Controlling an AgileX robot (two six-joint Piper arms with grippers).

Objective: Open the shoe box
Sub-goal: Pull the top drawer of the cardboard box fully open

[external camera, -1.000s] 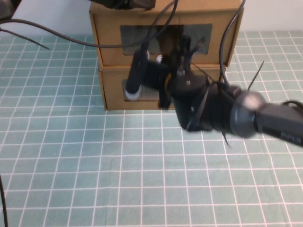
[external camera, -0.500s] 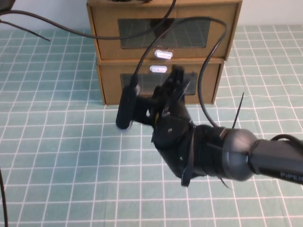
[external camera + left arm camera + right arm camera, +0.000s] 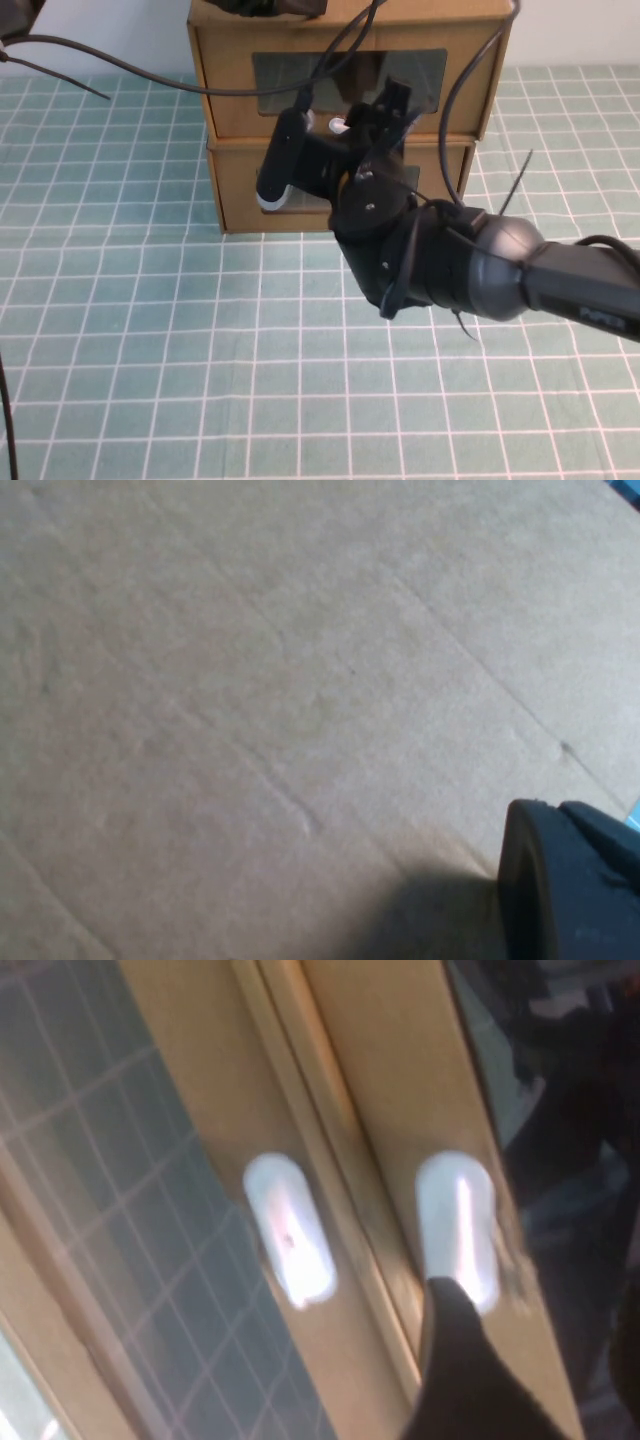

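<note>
Shoe boxes: you have two brown cardboard ones stacked at the far side of the mat; the upper box (image 3: 230, 90) sits squarely on the lower box (image 3: 235, 190); the upper one shows a dark window in its front.
Fronts: both look shut, level with their shells.
Pull tabs: the right wrist view gives you two white tabs, one tab (image 3: 290, 1230) and the other tab (image 3: 455, 1225), lying on either side of the seam where the boxes meet.
Right gripper (image 3: 388, 108): pressed up close to the box fronts, about where the two boxes meet; its arm reaches in from the right across the mat; in its wrist view a dark tip lies against the end of the second tab; you cannot tell which box that tab belongs to.
Right grip: you cannot tell whether it stands wide or narrow, nor whether it holds the tab.
Left gripper (image 3: 268, 6): on top of the upper box, at the far edge of the high view; its wrist view is filled with bare cardboard seen from close by.
Left grip: you cannot tell.
Mat (image 3: 150, 350): green with a white grid; the boxes stand on it.
Cables (image 3: 150, 85): black; they arc across the upper box's front.
</note>
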